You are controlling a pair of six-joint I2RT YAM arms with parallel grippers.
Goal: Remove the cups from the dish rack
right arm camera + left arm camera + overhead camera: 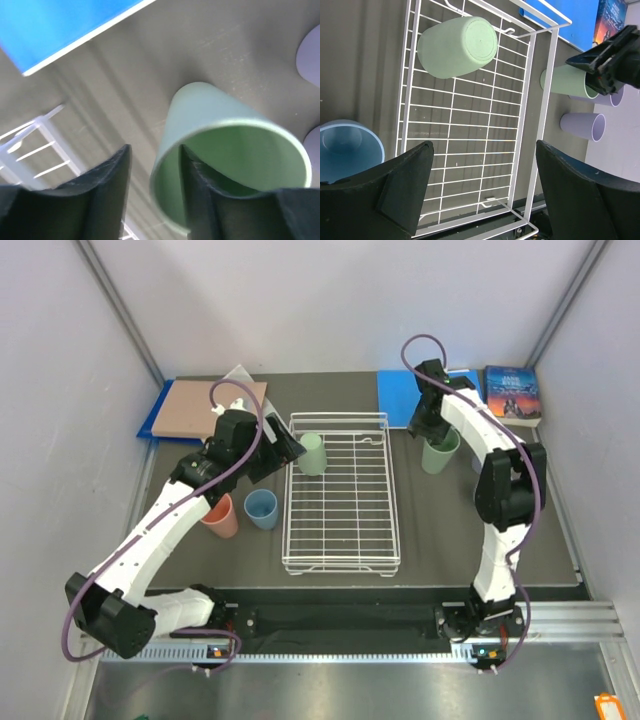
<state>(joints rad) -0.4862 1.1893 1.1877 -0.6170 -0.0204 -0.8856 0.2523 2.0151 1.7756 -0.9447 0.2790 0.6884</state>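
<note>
The white wire dish rack (340, 530) lies mid-table. One pale green cup (312, 453) stands upside down in its far left corner, also visible in the left wrist view as the same green cup (457, 46). My left gripper (288, 448) hovers just left of it, jaws wide open and empty (484, 147). A second green cup (440, 452) stands upright on the table right of the rack. My right gripper (154, 150) straddles its rim (230, 150), one finger inside, the other outside with a gap, so open. A blue cup (261, 508) and a pink cup (220, 517) stand left of the rack. A lilac cup (582, 126) stands beside the right green one.
A blue folder (410, 397) and a book (512, 392) lie at the back right. A brown board on a blue sheet (205, 405) lies at the back left. Another lilac rim (616, 97) shows behind the right gripper. White walls close in on both sides.
</note>
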